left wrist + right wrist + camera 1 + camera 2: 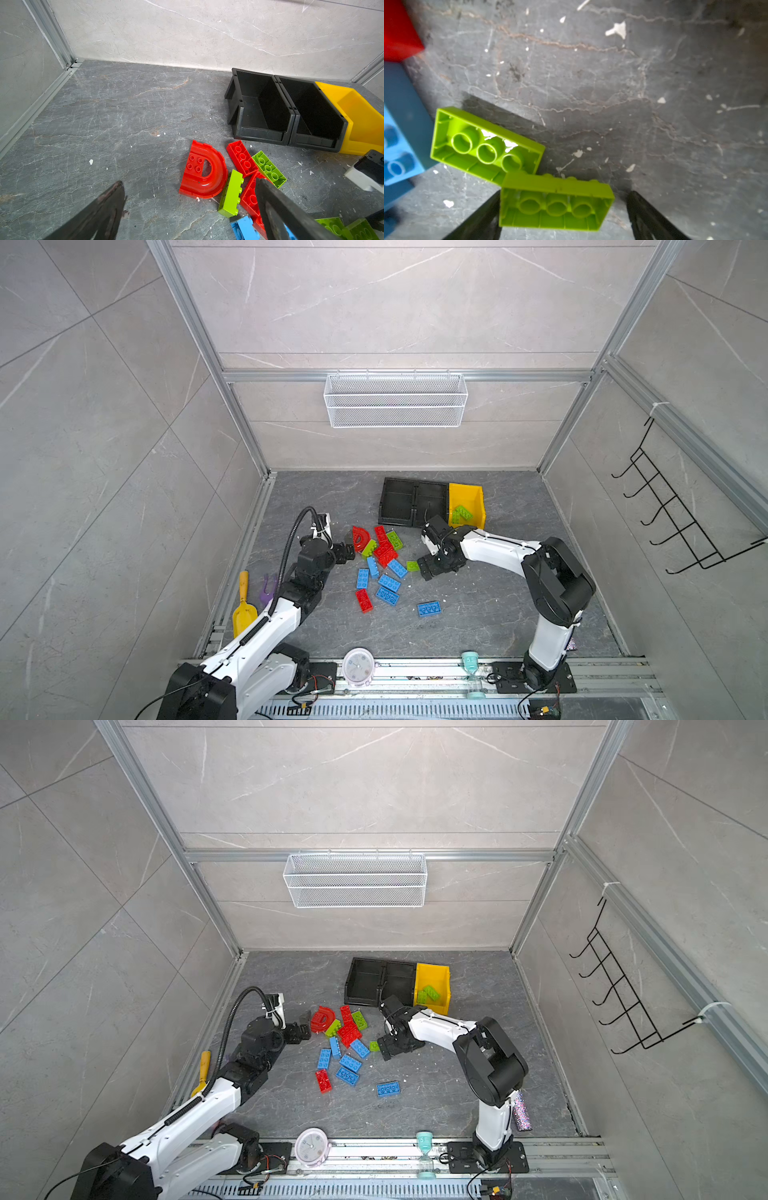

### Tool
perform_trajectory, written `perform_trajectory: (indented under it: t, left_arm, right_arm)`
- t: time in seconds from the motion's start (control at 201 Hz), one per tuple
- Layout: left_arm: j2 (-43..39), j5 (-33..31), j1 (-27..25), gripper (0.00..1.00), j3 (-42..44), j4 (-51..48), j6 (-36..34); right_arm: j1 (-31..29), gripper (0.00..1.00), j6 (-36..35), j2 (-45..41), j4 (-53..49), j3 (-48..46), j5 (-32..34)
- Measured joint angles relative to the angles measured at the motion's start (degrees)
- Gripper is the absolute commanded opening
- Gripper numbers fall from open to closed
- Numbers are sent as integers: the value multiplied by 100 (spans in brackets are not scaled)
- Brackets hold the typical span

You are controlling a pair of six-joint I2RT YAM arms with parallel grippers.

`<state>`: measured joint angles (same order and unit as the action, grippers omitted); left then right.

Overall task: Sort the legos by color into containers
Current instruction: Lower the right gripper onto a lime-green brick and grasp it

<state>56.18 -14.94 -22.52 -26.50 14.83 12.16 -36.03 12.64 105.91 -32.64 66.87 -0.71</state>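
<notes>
Red, blue and lime legos lie in a loose pile (384, 560) mid-floor. My left gripper (348, 548) (190, 182) stands open and empty, right beside the red arch lego (360, 538) (204, 170). My right gripper (422, 568) (564, 194) is open around a lime lego (556, 204) lying underside up; one finger touches it and a gap shows at the other. A second lime lego (485, 143) lies just beyond. At the back stand two black containers (399, 482) (432, 485) and a yellow container (466, 490) holding lime legos (461, 514).
A yellow shovel (243, 610) and a purple tool (268, 588) lie by the left rail. A round clock (358, 666) and an hourglass (473, 672) sit on the front rail. A white wire basket (395, 400) hangs on the back wall, and black hooks (673, 506) on the right wall.
</notes>
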Motion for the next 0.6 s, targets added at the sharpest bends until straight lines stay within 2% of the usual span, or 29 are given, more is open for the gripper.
perform_trajectory:
  t: [0.498, 0.597]
  left_arm:
    - [-24, -26, 2, 100, 0, -7, -2]
    - [-15, -24, 0, 100, 0, -7, -2]
  right_arm:
    - [496, 66, 173, -262, 376, -365, -407]
    - [619, 65, 177, -428, 387, -444, -433]
